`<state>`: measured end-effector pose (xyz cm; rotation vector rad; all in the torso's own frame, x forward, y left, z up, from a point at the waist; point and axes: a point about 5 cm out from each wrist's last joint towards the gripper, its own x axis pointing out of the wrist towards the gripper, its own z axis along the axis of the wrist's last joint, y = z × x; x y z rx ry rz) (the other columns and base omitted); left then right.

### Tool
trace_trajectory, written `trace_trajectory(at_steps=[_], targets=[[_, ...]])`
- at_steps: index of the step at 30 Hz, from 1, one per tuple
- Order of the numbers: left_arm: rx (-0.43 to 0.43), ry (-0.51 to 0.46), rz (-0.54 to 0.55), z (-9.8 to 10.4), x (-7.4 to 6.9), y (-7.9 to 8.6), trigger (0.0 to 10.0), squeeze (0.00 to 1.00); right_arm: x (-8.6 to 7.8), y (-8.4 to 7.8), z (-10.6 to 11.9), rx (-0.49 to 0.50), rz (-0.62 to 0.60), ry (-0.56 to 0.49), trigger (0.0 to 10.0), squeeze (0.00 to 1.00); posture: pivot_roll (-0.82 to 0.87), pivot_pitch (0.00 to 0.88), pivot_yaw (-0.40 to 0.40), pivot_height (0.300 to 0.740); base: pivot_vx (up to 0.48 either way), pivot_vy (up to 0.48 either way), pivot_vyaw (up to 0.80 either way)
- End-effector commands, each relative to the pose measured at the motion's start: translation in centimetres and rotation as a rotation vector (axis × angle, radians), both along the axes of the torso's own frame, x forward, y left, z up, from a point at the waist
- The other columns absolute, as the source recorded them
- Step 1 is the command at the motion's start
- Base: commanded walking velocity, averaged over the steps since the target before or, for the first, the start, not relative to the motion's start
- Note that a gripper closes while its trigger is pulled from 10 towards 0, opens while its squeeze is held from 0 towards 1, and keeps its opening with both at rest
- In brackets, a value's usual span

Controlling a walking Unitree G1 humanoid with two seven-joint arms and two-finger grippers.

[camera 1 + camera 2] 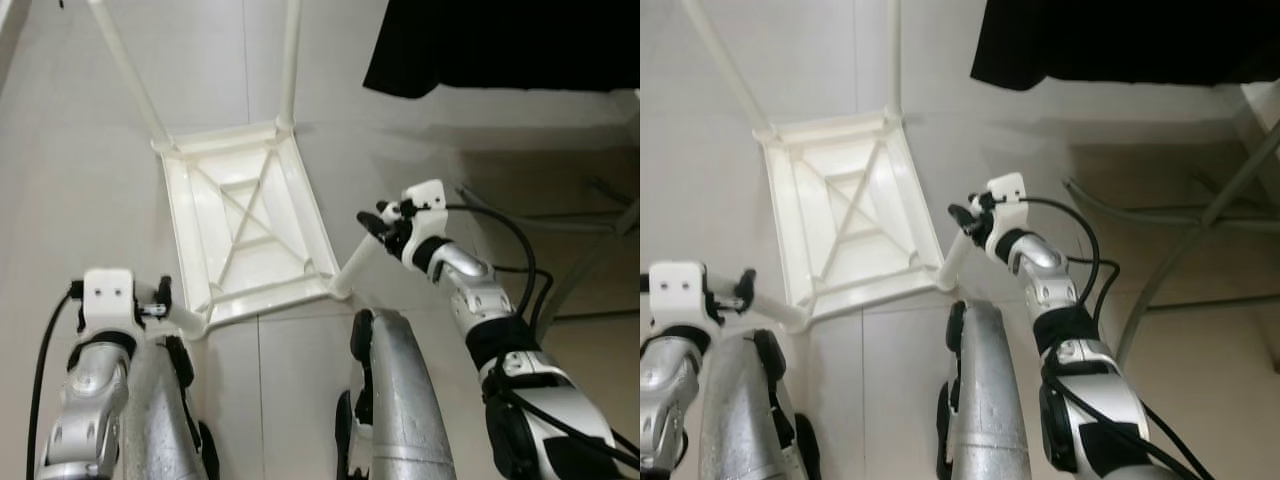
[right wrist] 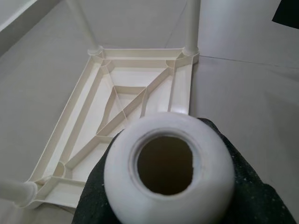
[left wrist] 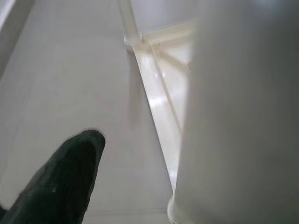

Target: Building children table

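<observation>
Right hand (image 1: pixel 380 226) clenched on the near-right leg (image 1: pixel 355 265) top, left hand (image 1: pixel 160 300) open at the near-left leg (image 1: pixel 190 320), the right likely steadying its leg in its corner socket. Children table (image 1: pixel 245 225) lies upside down on the floor (image 1: pixel 60 150), far legs already upright.

Home room, pale tiled floor (image 1: pixel 80 190)

Pale tiled floor (image 1: pixel 90 180) carries the upturned white table (image 1: pixel 245 225), beside perhaps dark cloth (image 1: pixel 500 45)
</observation>
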<state>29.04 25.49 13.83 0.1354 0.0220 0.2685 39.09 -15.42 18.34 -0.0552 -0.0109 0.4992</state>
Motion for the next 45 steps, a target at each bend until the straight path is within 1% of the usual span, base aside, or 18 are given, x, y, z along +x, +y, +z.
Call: trace_trajectory(at_steps=[1, 4, 5, 13, 18, 20, 21, 22, 27, 33, 34, 36, 37, 39, 40, 41, 42, 45], targets=[[0.001, 0.05, 0.04, -1.3, 0.1, 1.1, 10.0, 0.0, -0.7, 0.4, -1.8, 0.045, 0.064, 0.075, 0.0, 0.0, -0.12, 0.487, -0.143, 0.465, 0.0, 0.0, 0.0], [-0.006, 0.051, 0.038, -1.5, 0.6, 1.2, 10.0, 0.0, -0.9, 0.6, -1.6, 0.051, 0.078, 0.07, 0.0, 0.0, -0.12, 0.488, -0.142, 0.465, 0.0, 0.0, 0.0], [-0.018, 0.056, 0.034, -2.1, 0.7, 1.0, 0.0, 0.0, -1.1, 0.9, -1.6, 0.05, 0.091, 0.069, 0.0, 0.0, -0.13, 0.488, -0.142, 0.465, 0.0, 0.0, 0.0], [-0.048, 0.067, 0.025, -4.2, -0.1, 0.0, 0.0, 0.0, -2.1, 1.8, -1.9, 0.027, 0.1, 0.082, 0.0, 0.0, -0.12, 0.488, -0.142, 0.465, 0.0, 0.0, 0.0], [-0.061, 0.047, 0.019, -4.1, -0.5, 0.2, 0.0, 0.0, -2.8, 1.9, -2.7, 0.002, 0.009, 0.102, 0.0, 0.0, -0.1, 0.479, -0.14, 0.465, 0.0, 0.0, 0.0], [-0.062, 0.032, 0.009, -3.8, -0.6, 0.2, 0.0, 0.0, -3.1, 1.7, -3.0, -0.003, -0.022, 0.109, 0.8, 0.0, -0.1, 0.478, -0.139, 0.465, 0.0, 0.0, 0.0], [-0.058, 0.015, -0.004, -3.5, -0.6, 0.3, 0.0, 0.0, -3.4, 1.3, -2.9, 0.008, -0.045, 0.117, 8.9, 0.0, -0.09, 0.473, -0.134, 0.465, 0.0, 0.0, 0.0], [-0.052, -0.003, -0.018, -3.1, -0.6, 0.4, 0.0, 0.0, -3.6, 1.0, -2.8, 0.008, -0.056, 0.118, 10.0, 0.0, -0.09, 0.469, -0.133, 0.465, 0.0, 0.0, 0.0], [-0.034, -0.045, -0.057, -2.0, -0.4, 0.5, 0.0, 0.0, -4.3, 0.7, -2.4, 0.03, -0.039, 0.131, 10.0, 0.0, -0.08, 0.457, -0.13, 0.475, 0.0, 0.0, 0.0], [-0.002, -0.137, -0.114, 0.8, 0.3, 0.1, 0.0, 0.0, -5.2, 1.9, -1.6, 0.089, 0.013, 0.12, 10.0, 0.0, -0.07, 0.44, -0.126, 0.495, 0.0, 0.0, 0.0], [0.006, -0.208, -0.161, 3.2, 0.9, -0.6, 0.0, 0.0, -5.2, 2.7, -1.0, 0.1, 0.015, 0.094, 10.0, 0.0, -0.06, 0.428, -0.119, 0.505, 0.0, 0.0, 0.0], [0.011, -0.242, -0.191, 4.4, 1.2, -1.1, 0.0, 0.0, -5.2, 3.0, -0.6, 0.098, 0.012, 0.078, 10.0, 0.0, -0.05, 0.422, -0.117, 0.51, 0.0, 0.0, 0.0], [0.017, -0.279, -0.226, 5.8, 1.4, -1.7, 2.2, 0.0, -5.2, 3.3, -0.1, 0.096, 0.016, 0.056, 10.0, 0.0, -0.05, 0.416, -0.114, 0.515, 0.0, 0.0, 0.0], [0.017, -0.279, -0.226, 5.8, 1.4, -1.7, 2.2, 0.0, -5.2, 3.3, -0.1, 0.096, 0.016, 0.056, 10.0, 0.0, -0.05, 0.416, -0.114, 0.515, 0.0, 0.0, 0.0], [0.027, -0.309, -0.255, 6.9, 1.6, -2.1, 6.0, 0.0, -5.1, 3.7, 0.3, 0.092, 0.016, 0.039, 10.0, 0.0, -0.04, 0.404, -0.111, 0.52, 0.0, 0.0, 0.0], [0.027, -0.309, -0.255, 6.9, 1.6, -2.1, 6.0, 0.0, -5.1, 3.7, 0.3, 0.092, 0.016, 0.039, 10.0, 0.0, -0.04, 0.404, -0.111, 0.52, 0.0, 0.0, 0.0], [0.036, -0.352, -0.282, 8.5, 1.7, -2.7, 10.0, 0.0, -4.9, 4.2, 1.0, 0.096, 0.017, 0.012, 10.0, 0.0, -0.03, 0.391, -0.109, 0.525, 0.0, 0.0, 0.0], [0.046, -0.419, -0.313, 10.8, 2.0, -3.4, 10.0, 0.0, -4.3, 5.4, 2.6, 0.12, 0.03, -0.035, 10.0, 0.0, -0.02, 0.361, -0.103, 0.535, 0.0, 0.0, 0.0]])
